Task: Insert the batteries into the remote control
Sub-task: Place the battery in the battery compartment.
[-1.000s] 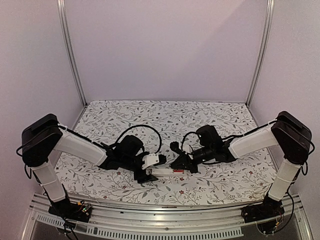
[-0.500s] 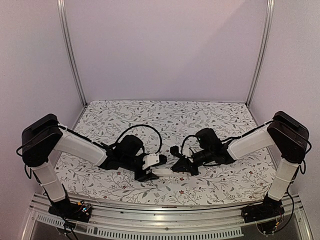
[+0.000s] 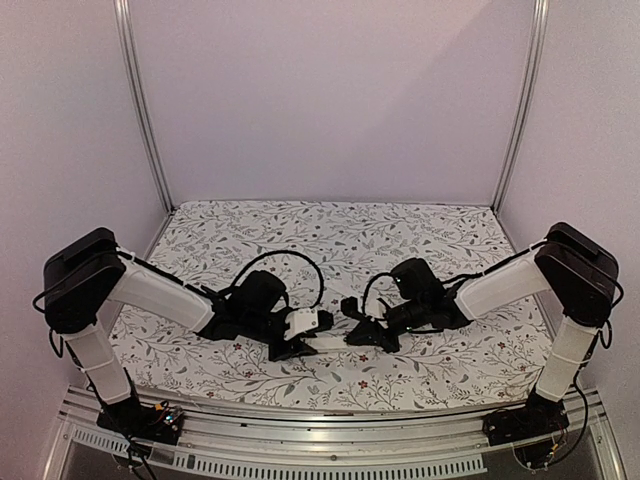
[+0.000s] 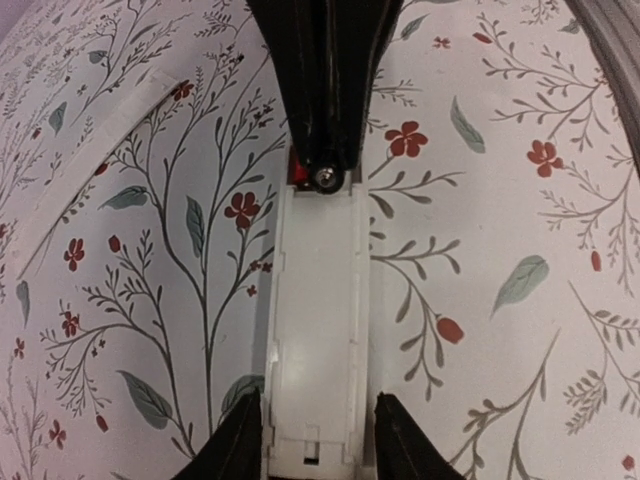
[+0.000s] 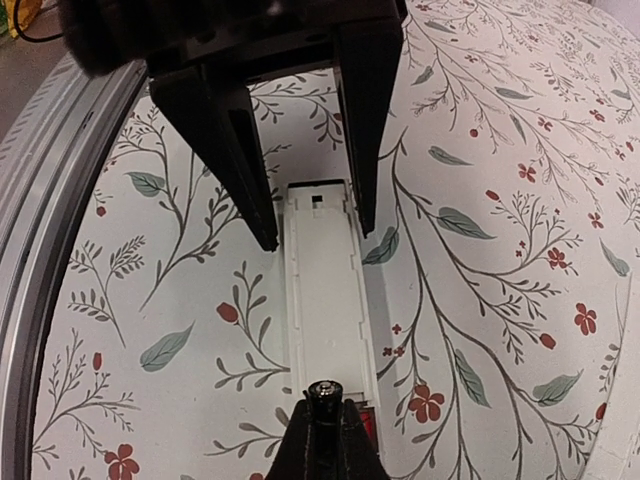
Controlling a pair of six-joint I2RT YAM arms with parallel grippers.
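The remote control (image 4: 315,320) is a long white bar lying on the floral mat, its open back facing up. My left gripper (image 4: 318,430) stands part open around its near end, one finger on each long side. In the top view the left gripper (image 3: 300,346) and the remote (image 3: 326,342) sit at front centre. My right gripper (image 5: 325,425) is shut on a black battery (image 5: 323,392) with a metal tip. It holds the battery over the far end of the remote (image 5: 325,290). A red patch (image 5: 370,428) shows beside that end. The right gripper also shows in the top view (image 3: 353,334).
A thin white cover strip (image 4: 90,150) lies on the mat, left of the remote. The metal rail of the table's front edge (image 5: 40,200) runs close beside both grippers. The floral mat (image 3: 330,240) stretches away behind the arms.
My right gripper has moved left and down with the battery onto the remote's end. In the top view it now hides the red patch seen there a second ago. The left gripper has stayed put.
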